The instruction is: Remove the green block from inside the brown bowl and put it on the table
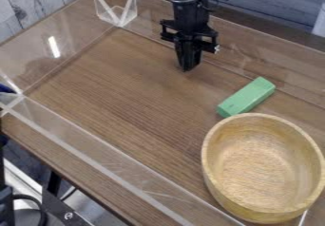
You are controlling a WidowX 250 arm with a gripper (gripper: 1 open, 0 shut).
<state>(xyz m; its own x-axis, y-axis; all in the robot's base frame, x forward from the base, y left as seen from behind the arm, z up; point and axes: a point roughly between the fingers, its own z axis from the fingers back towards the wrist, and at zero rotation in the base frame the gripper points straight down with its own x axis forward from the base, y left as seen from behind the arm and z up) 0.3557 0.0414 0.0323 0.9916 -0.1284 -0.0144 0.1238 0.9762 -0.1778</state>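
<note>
The green block [246,96] lies flat on the counter [114,87], just beyond the brown bowl [264,164], which looks empty, so the task seems done. The tool [188,63], fingers pinched shut on nothing, hangs left and farther back; only retreat remains. The bowl's near rim is in view.

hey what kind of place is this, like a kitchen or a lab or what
Most likely a robot lab test bench, not a kitchen. A wood-grain table is fenced by low clear acrylic walls, a black gripper hangs over it, and the only props are a green block and an empty wooden bowl.
</note>
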